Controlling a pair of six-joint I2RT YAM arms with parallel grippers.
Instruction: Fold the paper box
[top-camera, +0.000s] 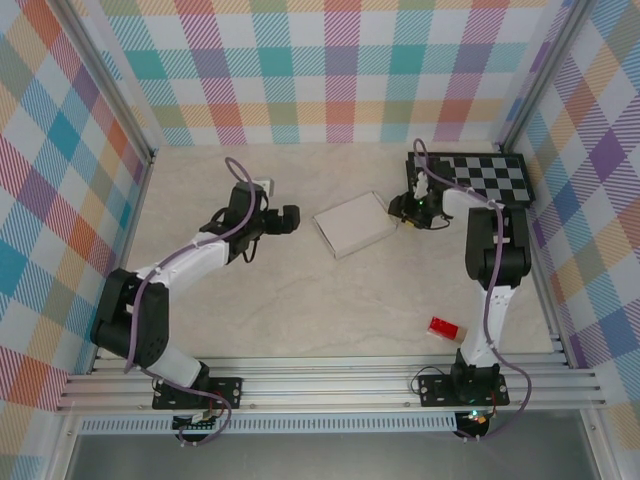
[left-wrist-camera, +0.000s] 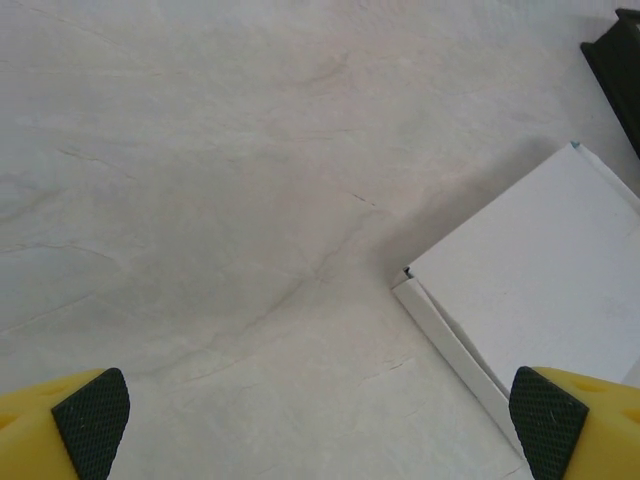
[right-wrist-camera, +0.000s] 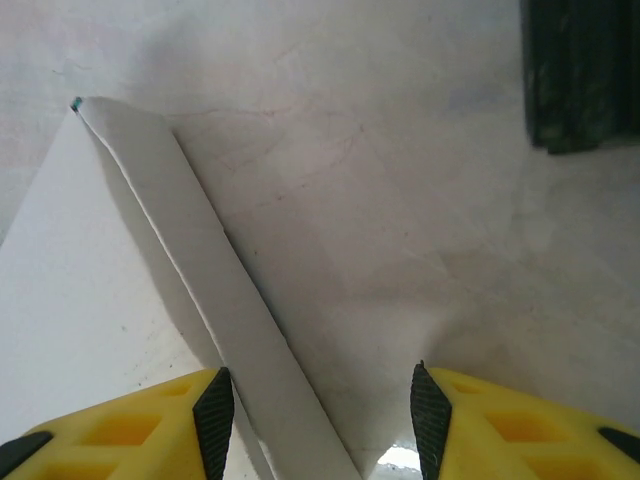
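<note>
The left gripper stands wide open and holds nothing. Its 2 yellow fingers hang over the pale table, just beside the flat white rectangular paper box. At the box's opposite end, the right gripper is partly open, its jaws astride 1 side wall and clamping nothing. The box lies folded shut mid-table, its inside hidden.

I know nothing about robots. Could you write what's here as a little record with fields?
Paper box: folded, flat, white, lying in the middle
Left claw: open, empty, just off the box's corner
Right claw: open, straddling the box's right edge
Checkerboard: far right corner
Red block: near right side, alone
</note>
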